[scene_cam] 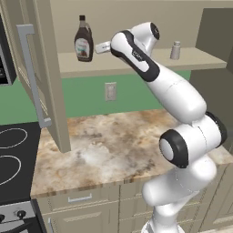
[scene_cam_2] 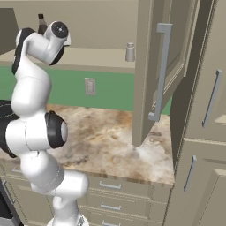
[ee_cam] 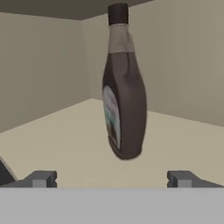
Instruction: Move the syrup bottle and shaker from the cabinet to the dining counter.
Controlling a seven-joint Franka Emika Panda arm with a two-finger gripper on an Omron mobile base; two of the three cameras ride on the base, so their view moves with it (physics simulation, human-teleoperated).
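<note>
The syrup bottle (scene_cam: pixel 83 40) (ee_cam: pixel 124 96) stands upright at the left of the open cabinet's shelf (scene_cam: pixel 136 63), dark brown with a white label. In the right base view its cap (scene_cam_2: pixel 41 20) peeks out behind the arm. My gripper (scene_cam: pixel 103 47) (ee_cam: pixel 111 179) reaches into the cabinet just right of the bottle and points at it. It is open, with the fingertips (ee_cam: pixel 41 178) spread wide and short of the bottle. The small grey shaker (scene_cam: pixel 175 50) (scene_cam_2: pixel 129 52) stands farther right on the same shelf. The dining counter is out of view.
Both cabinet doors (scene_cam: pixel 32 68) (scene_cam_2: pixel 154 66) are swung open, with long silver handles. Below lies a marbled worktop (scene_cam: pixel 113 141), with a black stove (scene_cam: pixel 9 154) at its left. A wall outlet (scene_cam: pixel 110 91) sits on the green backsplash. Tall cabinets (scene_cam_2: pixel 207 110) stand on the right.
</note>
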